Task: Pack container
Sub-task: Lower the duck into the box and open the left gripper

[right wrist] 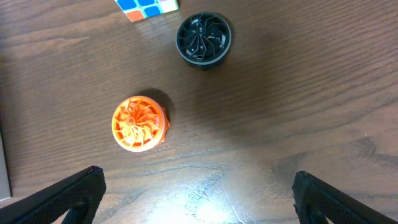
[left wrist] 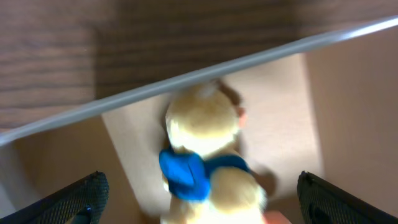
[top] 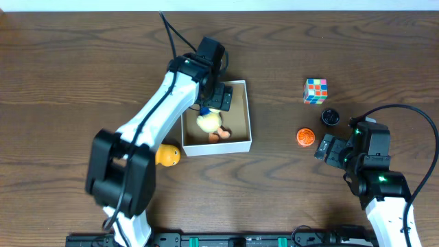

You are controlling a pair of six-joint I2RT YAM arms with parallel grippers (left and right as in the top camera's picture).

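The container [top: 240,140] is a shallow white-walled box with a brown inside, at the table's middle. A cream plush duck with a blue scarf [top: 208,123] lies inside it, blurred in the left wrist view [left wrist: 208,130]. My left gripper [top: 214,101] hangs open just over the duck, its fingers [left wrist: 81,196] wide on either side and off the toy. My right gripper [top: 328,149] stands open over bare wood at the right, with an orange ridged disc [right wrist: 138,123] just ahead of it and nothing between its fingers [right wrist: 68,199].
A black ridged disc [top: 330,116] and a colour cube [top: 315,90] sit at the right behind the orange disc. A small orange-yellow toy [top: 168,155] lies on the table by the container's near left corner.
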